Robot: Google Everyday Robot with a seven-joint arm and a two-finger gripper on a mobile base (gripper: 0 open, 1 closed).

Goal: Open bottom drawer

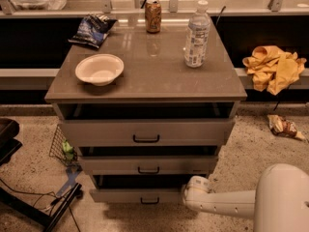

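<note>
The bottom drawer (135, 195) is the lowest of three grey-beige fronts on the cabinet, with a small black bar handle (149, 201). It stands pulled out a little, and a dark gap shows above its front. My white arm (227, 204) reaches in from the lower right. The gripper (191, 193) is at the arm's end, against the right end of the bottom drawer's front, and the arm's rounded wrist covers it.
The middle drawer (145, 164) and top drawer (145, 132) also stand slightly out. On the cabinet top are a white bowl (99, 69), a water bottle (196, 35), a can (153, 16) and a chip bag (91, 29). A wire basket (63, 148) and black stand (34, 211) sit left; yellow cloth (273, 66) is at right.
</note>
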